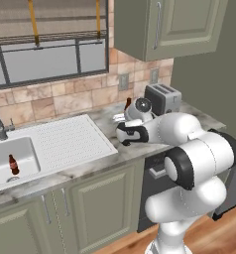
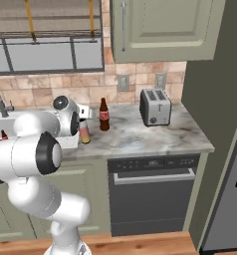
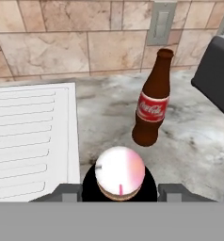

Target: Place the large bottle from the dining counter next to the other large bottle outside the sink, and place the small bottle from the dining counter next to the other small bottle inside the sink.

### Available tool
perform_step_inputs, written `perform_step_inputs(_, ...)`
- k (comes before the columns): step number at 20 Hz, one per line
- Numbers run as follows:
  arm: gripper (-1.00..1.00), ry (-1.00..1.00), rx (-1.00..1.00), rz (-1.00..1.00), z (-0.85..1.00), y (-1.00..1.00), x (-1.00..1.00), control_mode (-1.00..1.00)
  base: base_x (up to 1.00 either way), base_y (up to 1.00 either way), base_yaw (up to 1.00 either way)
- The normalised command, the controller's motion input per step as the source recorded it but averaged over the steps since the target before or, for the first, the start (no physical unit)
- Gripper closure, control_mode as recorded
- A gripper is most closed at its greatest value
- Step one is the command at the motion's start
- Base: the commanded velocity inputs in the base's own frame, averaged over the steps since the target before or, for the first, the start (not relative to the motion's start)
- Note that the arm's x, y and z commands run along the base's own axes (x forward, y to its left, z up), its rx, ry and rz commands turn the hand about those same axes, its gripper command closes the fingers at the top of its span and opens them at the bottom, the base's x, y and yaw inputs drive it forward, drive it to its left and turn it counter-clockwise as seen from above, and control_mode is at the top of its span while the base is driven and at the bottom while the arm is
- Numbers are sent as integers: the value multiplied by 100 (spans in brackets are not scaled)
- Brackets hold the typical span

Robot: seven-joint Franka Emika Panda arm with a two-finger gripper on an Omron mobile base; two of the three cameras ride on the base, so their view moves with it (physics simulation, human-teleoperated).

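Closest in the hand view: white cap of the large bottle (image 3: 120, 173), upright and clamped between the gripper (image 3: 119, 192) fingers, just in front of the brown cola bottle (image 3: 152, 101). Lowered on the marble worktop (image 2: 155, 133) beside that cola bottle, right of the sink (image 1: 6, 161) drainboard, presumably for pairing large with large. Small dark bottle (image 1: 13, 164) standing inside the sink basin.

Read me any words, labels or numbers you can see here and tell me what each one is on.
"Coca-Cola": white script on the red label of the brown bottle on the worktop, blurred but recognisable.
Dishwasher panel: small marks, too small to read.
Small bottle in the sink: red label, too small to read.
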Motion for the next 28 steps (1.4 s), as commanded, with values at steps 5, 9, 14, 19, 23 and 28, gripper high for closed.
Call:
perform_step_inputs(5, 100, 0, 0, 0, -8, 0, 9, -100, 0, 0, 0)
perform_step_inputs(9, 100, 0, 0, 0, -15, 0, 11, -100, 0, 0, 0)
perform_step_inputs(14, 100, 0, 0, 1, -12, 0, 1, -100, 0, 0, 0)
perform_step_inputs(19, 100, 0, 0, 1, -11, 0, 0, -100, 0, 0, 0)
perform_step_inputs(23, 100, 0, 0, 2, -9, 0, 0, -100, 0, 0, 0)
perform_step_inputs(28, 100, 0, 0, 3, -8, -2, 0, -100, 0, 0, 0)
